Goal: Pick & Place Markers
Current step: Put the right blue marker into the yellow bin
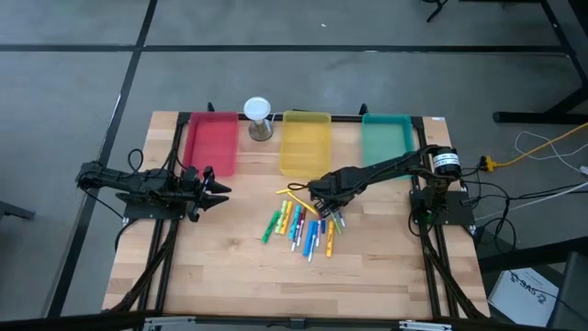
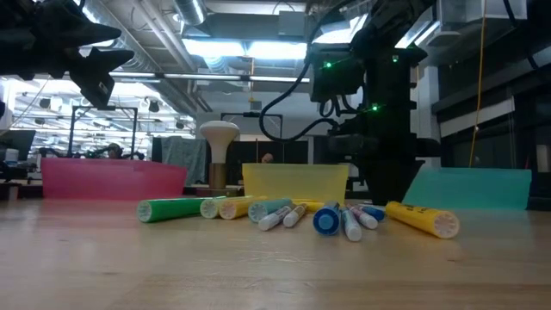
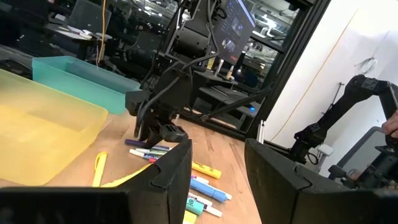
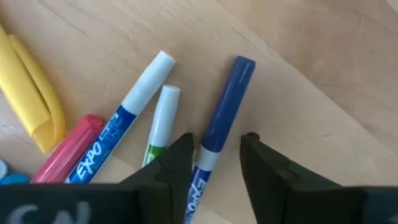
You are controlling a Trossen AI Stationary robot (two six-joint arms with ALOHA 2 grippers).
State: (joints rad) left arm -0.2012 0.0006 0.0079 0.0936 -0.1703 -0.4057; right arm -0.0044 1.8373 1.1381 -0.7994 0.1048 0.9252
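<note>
Wooden table [image 1: 230,276] is seen under both arms, with a red tray [image 1: 211,142], a yellow tray [image 1: 304,142] and a teal tray [image 1: 387,141] lined along its far edge. Markers [image 1: 301,225] are scattered in a loose pile near the table's middle. The right gripper [image 1: 324,198] is lowered over the pile, its jaws narrowly parted around a blue marker [image 4: 225,109], not visibly clamped. The left gripper [image 1: 220,190] is held above the table at the left, jaws partly open and empty.

Hidden and cut-off parts

The blue marker [image 4: 219,118] runs under the right jaws; the pink marker [image 4: 65,152] is cropped; pile colours blur.
</note>
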